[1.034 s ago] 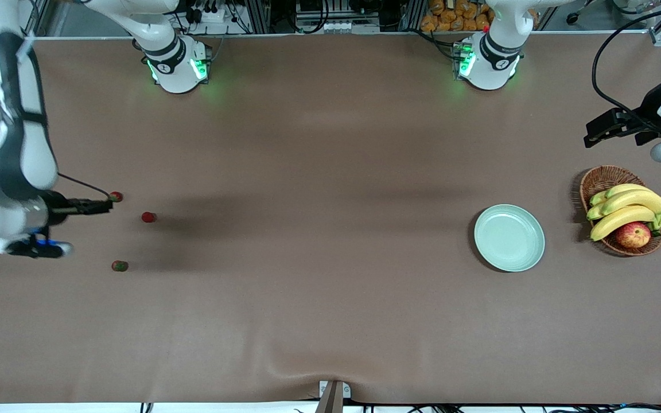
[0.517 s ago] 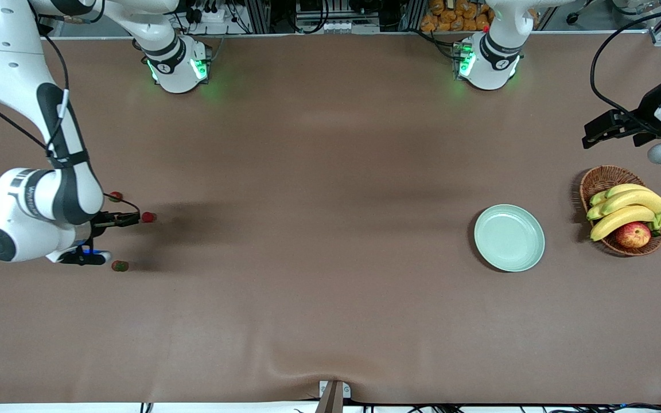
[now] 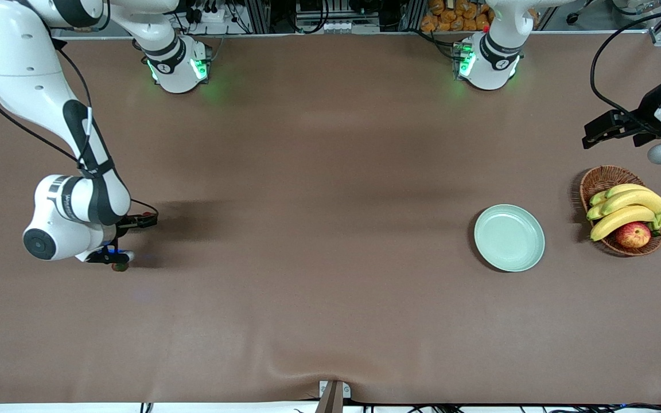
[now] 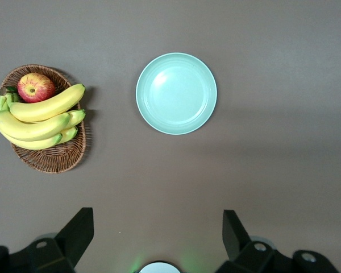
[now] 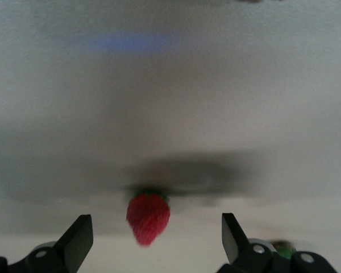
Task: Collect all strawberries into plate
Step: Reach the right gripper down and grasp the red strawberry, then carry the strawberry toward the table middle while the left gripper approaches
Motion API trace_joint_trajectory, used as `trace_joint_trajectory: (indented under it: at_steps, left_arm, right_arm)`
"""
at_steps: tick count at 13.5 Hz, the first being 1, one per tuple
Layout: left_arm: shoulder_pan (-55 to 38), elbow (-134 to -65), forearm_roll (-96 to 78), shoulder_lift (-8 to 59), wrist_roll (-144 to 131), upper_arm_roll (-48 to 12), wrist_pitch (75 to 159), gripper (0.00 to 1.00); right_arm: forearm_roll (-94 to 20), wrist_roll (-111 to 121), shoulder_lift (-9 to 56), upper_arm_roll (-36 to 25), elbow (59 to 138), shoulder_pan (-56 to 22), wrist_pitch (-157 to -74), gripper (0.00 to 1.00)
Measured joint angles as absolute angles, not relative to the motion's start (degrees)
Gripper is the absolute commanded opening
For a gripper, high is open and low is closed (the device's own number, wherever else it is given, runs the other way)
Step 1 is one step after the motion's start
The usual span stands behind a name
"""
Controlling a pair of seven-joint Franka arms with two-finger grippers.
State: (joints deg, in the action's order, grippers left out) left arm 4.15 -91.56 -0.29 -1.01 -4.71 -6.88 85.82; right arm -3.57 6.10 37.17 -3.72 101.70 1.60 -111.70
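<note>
One strawberry [image 3: 148, 215] lies on the table at the right arm's end. In the right wrist view the strawberry [image 5: 148, 219] sits just ahead of the gap between the spread fingers, untouched. My right gripper [image 3: 144, 220] [image 5: 153, 244] is low over it, open and empty. A second strawberry [image 3: 119, 267] peeks out from under the right wrist, nearer the front camera. The third strawberry is hidden by the right arm. The mint-green plate [image 3: 509, 237] [image 4: 176, 93] lies empty toward the left arm's end. My left gripper [image 3: 590, 135] [image 4: 157, 242] waits open, high over the table by the basket.
A brown wicker basket [image 3: 600, 179] [image 4: 51, 162] with bananas [image 3: 626, 209] and a red-yellow apple [image 3: 633, 234] stands beside the plate, toward the left arm's end. A brown cloth covers the table.
The right arm has swung in from the table's end. Its gripper went from the farthest strawberry to the middle one, and the arm now covers the farthest berry. The left arm has barely moved.
</note>
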Motion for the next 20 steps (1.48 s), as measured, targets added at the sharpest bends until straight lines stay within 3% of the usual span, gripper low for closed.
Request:
trace_joint_trajectory:
  at_steps: [1, 3, 5, 6, 12, 16, 20]
  left_arm:
    - [4.1, -91.6, -0.3, -1.0, -4.7, -6.9, 85.9, 1.00]
    - [4.2, -91.6, -0.3, -1.0, -4.7, -6.9, 85.9, 1.00]
    - [4.2, -91.6, -0.3, -1.0, -4.7, -6.9, 86.0, 1.00]
    - [4.2, -91.6, -0.3, -1.0, -4.7, -6.9, 86.0, 1.00]
    - [4.1, -91.6, -0.3, -1.0, -4.7, -6.9, 86.0, 1.00]
    - [4.1, -91.7, -0.3, -1.0, -4.7, -6.9, 86.0, 1.00]
    - [4.2, -91.7, -0.3, -1.0, -4.7, -6.9, 86.0, 1.00]
  right_arm:
    - [-3.6, 6.1, 37.7, -3.7, 101.7, 1.6, -112.0, 0.83]
    - [-3.6, 6.1, 38.3, -3.7, 101.8, 1.6, -111.9, 0.34]
    - [-3.5, 6.1, 38.2, -3.7, 101.8, 1.4, -111.6, 0.09]
    - [-3.5, 6.1, 38.2, -3.7, 101.8, 1.3, -111.3, 0.00]
    - [-3.5, 6.1, 37.6, -3.6, 101.5, 1.0, -110.6, 0.00]
    - [-3.7, 7.3, 31.9, -3.4, 99.9, 0.7, -108.0, 0.00]
    - [-5.7, 7.7, 29.8, -2.6, 96.3, -6.5, -109.3, 0.00]
